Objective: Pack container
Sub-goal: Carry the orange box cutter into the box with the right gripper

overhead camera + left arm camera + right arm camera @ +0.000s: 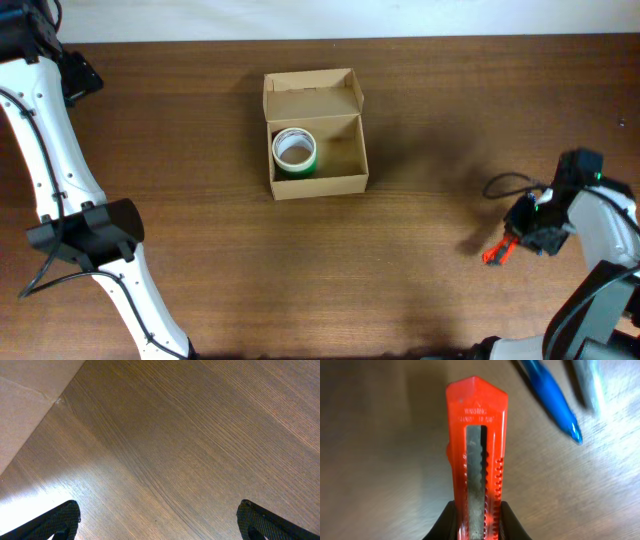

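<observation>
The small tan-brown cardboard container (320,184) sits toward the far middle of the dark wooden table (300,270). Its hinged flap lid (312,95) is folded back behind it, so the top is open for loading from above. A green-and-white roll of tape (294,151) lies flat in its left half, leaving the right half bare, seemingly room for another item. Well off to the right, near the table's edge, the right gripper (480,527) is clenched on the rear of a red-orange plastic snap-blade utility knife (477,435), one black finger (447,522) pressed against each long side. Gripping across the narrow body keeps the pads off the slotted face and the blade tip pointing away from the wrist. Whether the knife is off the wood cannot be told. A blue plastic pen (552,400) lies just beside it, apart from the fingers, probably waiting its turn. The left gripper (157,512) hangs over bare wood with its jaws spread wide and nothing between them, parked clear of the box.
</observation>
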Tool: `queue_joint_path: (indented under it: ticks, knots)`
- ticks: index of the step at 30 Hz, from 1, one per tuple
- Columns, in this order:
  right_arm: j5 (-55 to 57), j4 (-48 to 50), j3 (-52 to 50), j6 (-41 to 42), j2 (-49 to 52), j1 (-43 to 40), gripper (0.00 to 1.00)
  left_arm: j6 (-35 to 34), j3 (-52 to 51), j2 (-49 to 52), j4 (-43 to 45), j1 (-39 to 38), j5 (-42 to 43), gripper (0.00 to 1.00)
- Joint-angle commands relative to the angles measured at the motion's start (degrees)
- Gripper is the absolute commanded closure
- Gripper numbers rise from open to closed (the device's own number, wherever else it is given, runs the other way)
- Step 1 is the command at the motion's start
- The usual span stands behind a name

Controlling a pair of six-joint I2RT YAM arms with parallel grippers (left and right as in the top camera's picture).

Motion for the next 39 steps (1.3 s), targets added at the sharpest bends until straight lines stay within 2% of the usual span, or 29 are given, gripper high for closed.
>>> queue_joint_path:
  ticks: [1, 6, 9, 15, 25, 29, 39]
  knots:
    - [-1.1, -3.2, 8.8, -2.0, -2.3, 4.4, 0.86, -0.6, -0.3, -1.8, 0.0, 0.3, 0.0, 0.00]
    - [-1.4, -9.1, 22.3, -7.6, -2.3, 11.4, 0.86, -0.6, -0.3, -1.8, 0.0, 0.3, 0.0, 0.00]
    - [-1.3, -11.9, 30.5, -13.1, -2.3, 16.5, 0.94, -0.6, -0.3, -1.8, 0.0, 0.3, 0.0, 0.00]
    - [-1.2, -13.6, 46.0, -22.4, -0.7, 26.7, 0.95, -0.6, -0.3, -1.8, 0.0, 0.3, 0.0, 0.00]
    - [-1.1, -26.1, 71.3, -37.2, 18.2, 37.6, 0.96, -0.6, -0.3, -1.8, 0.0, 0.3, 0.0, 0.00]
    - [-1.1, -29.4, 76.0, -42.1, 24.4, 41.4, 0.96, -0.6, -0.3, -1.8, 0.0, 0.3, 0.0, 0.00]
    - [1.1, -29.4, 76.1, -51.8, 30.2, 52.1, 0.96, -0.6, -0.3, -1.8, 0.0, 0.3, 0.0, 0.00]
